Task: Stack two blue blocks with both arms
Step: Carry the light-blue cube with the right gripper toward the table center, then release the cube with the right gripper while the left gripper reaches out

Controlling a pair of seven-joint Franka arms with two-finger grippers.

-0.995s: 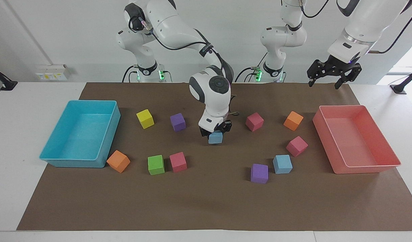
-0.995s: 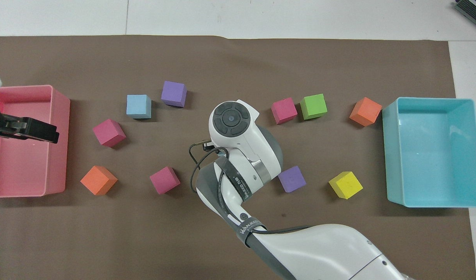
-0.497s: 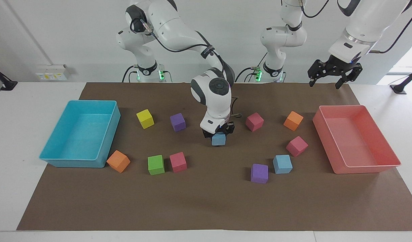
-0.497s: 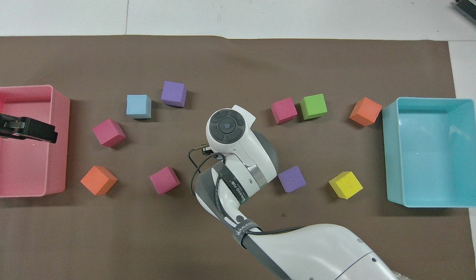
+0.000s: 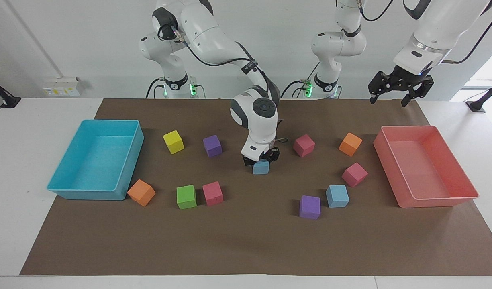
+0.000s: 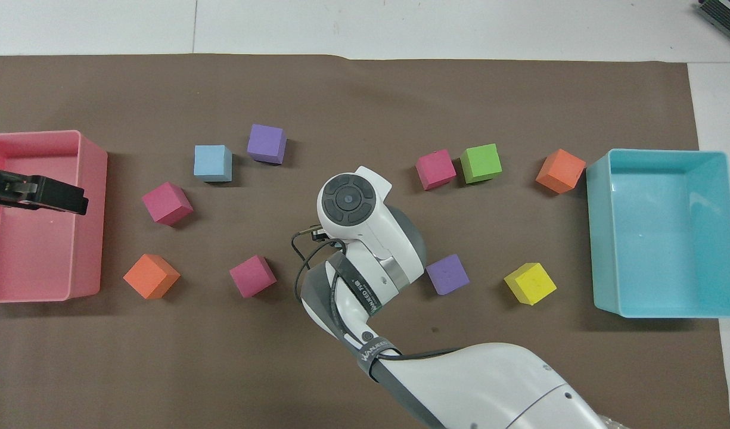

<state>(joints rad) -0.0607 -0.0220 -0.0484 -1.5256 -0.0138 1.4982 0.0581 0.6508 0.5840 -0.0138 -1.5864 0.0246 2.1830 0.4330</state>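
My right gripper (image 5: 261,159) is shut on one blue block (image 5: 261,167) at the middle of the brown mat, holding it at or just above the mat. In the overhead view the right arm's wrist (image 6: 356,205) hides this block. The second blue block (image 5: 337,196) rests on the mat toward the left arm's end, farther from the robots; it also shows in the overhead view (image 6: 213,162). My left gripper (image 5: 398,87) hangs open and empty in the air over the pink tray; it also shows in the overhead view (image 6: 40,195).
A purple cube (image 5: 310,207) sits beside the free blue block, and a magenta cube (image 5: 354,174) lies nearer the robots than it. A pink tray (image 5: 430,200) stands at the left arm's end, a turquoise tray (image 5: 89,194) at the right arm's end. Other coloured cubes are scattered around.
My right gripper has lowered the held blue block a little. The left gripper has barely drifted.
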